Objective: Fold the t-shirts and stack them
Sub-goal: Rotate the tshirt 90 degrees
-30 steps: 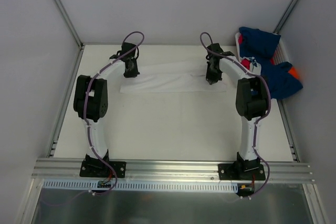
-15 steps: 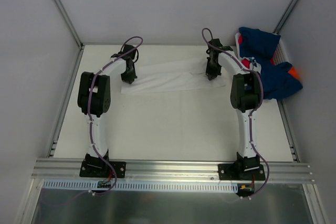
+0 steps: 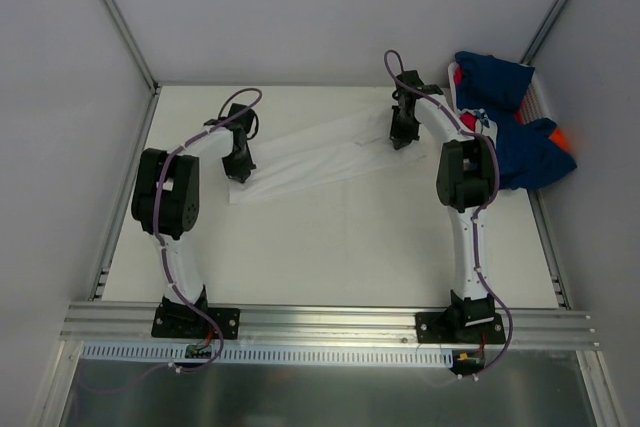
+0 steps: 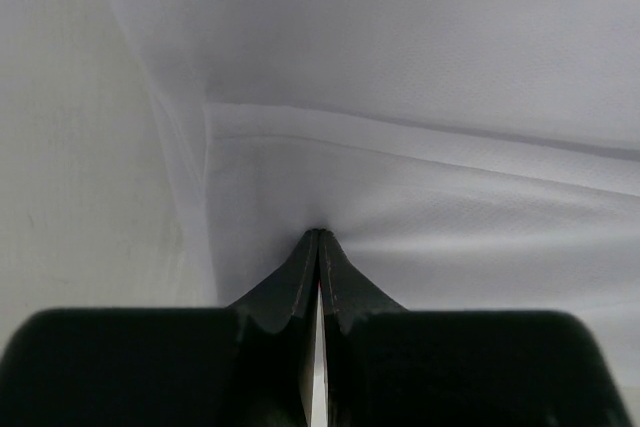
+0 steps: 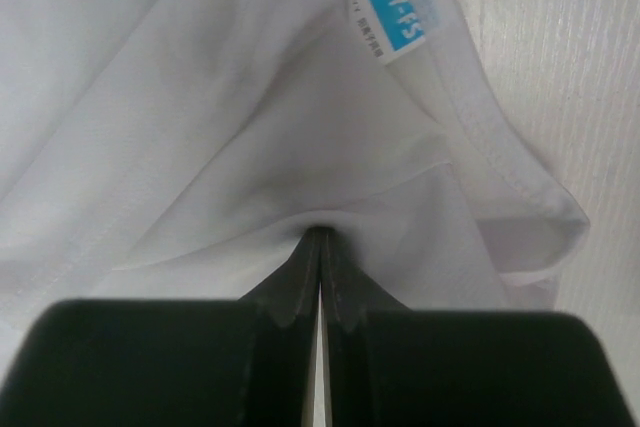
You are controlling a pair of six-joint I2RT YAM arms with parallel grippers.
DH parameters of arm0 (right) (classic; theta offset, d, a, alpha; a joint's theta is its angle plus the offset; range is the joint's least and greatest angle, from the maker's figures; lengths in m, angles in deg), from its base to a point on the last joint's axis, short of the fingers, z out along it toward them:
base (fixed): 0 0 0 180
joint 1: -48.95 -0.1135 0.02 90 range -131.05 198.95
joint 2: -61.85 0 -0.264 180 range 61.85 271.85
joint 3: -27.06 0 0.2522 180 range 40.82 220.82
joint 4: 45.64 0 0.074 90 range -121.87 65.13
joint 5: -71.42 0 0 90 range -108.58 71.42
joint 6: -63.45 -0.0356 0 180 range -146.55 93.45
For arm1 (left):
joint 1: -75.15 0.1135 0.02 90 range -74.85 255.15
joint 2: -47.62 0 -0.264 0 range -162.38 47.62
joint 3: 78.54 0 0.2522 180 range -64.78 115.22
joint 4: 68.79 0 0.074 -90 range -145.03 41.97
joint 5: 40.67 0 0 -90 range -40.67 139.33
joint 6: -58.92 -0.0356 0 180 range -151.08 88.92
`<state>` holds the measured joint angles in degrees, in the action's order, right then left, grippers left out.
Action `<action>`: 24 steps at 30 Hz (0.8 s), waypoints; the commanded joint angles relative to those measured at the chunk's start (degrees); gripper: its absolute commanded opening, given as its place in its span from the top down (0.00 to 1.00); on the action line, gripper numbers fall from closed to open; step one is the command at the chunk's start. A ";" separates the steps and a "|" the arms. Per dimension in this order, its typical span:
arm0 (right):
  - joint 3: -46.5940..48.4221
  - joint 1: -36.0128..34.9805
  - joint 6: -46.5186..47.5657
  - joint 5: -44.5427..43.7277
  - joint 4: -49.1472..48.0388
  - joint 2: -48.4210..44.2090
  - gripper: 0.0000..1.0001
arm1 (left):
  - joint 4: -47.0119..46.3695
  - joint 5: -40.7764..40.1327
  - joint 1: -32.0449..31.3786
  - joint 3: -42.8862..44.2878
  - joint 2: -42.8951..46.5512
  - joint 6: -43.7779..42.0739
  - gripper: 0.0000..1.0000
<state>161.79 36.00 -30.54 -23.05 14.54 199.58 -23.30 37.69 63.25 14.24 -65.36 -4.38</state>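
left gripper (image 4: 318, 240) and right gripper (image 5: 320, 235) each clamp the white t-shirt (image 3: 310, 152) stretched between them, blue label (image 5: 395, 15) just beyond the right.

A cream bench (image 3: 330, 237) lies beneath the left tool (image 3: 242, 173) and the right tool (image 3: 398, 140). White enclosure walls (image 3: 300, 7) rise beyond both. A white ribbed bin (image 3: 541, 99) (only its edge shows) sits to the right of the right tool. An aluminium rail (image 3: 330, 319) runs well nearer than both.
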 commanded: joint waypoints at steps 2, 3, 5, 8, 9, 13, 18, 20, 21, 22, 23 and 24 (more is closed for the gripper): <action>3.31 0.56 2.31 1.04 1.75 0.70 0.99 | 4.31 -2.77 -0.40 -8.96 6.98 5.73 1.00; 3.48 0.64 2.41 1.13 1.75 0.78 0.99 | 4.31 -3.21 -1.53 -10.45 9.34 6.52 1.00; 3.66 0.56 2.76 1.57 1.75 0.96 0.99 | 4.31 -4.97 -3.03 -14.67 11.73 9.59 1.00; 3.66 0.56 3.28 2.88 1.75 1.22 0.99 | 4.31 -6.81 -6.98 -20.39 16.47 14.60 1.00; 3.57 0.56 3.46 3.41 1.75 1.22 0.99 | 4.31 -7.08 -9.08 -23.01 18.66 17.39 1.00; 3.05 0.47 3.55 3.85 1.66 1.05 1.00 | 4.31 -7.52 -14.45 -29.44 24.03 25.05 1.00; 3.40 0.47 5.92 3.85 1.75 0.96 1.00 | 4.40 -8.75 -22.27 -36.99 30.54 35.14 1.00; 3.84 0.56 6.18 3.85 1.75 0.87 0.99 | 4.40 -8.75 -26.40 -39.20 33.43 38.32 1.00; 4.10 0.56 6.10 3.77 1.66 0.87 0.99 | 4.48 -8.84 -27.90 -40.86 34.41 41.13 1.00; 4.80 0.56 6.27 3.85 1.66 0.96 1.00 | 4.49 -8.75 -30.61 -41.75 35.29 42.46 1.00; 5.15 0.64 6.36 3.85 1.66 1.31 1.00 | 4.49 -8.66 -32.03 -42.45 37.12 43.86 1.00; 5.59 0.65 6.45 3.85 1.75 1.49 1.00 | 4.66 -8.49 -33.44 -43.85 38.01 46.23 1.00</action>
<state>163.80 36.09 -25.86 -19.09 15.43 200.48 -22.17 29.65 33.28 -25.91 -30.02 32.38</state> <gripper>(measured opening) 0.009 0.004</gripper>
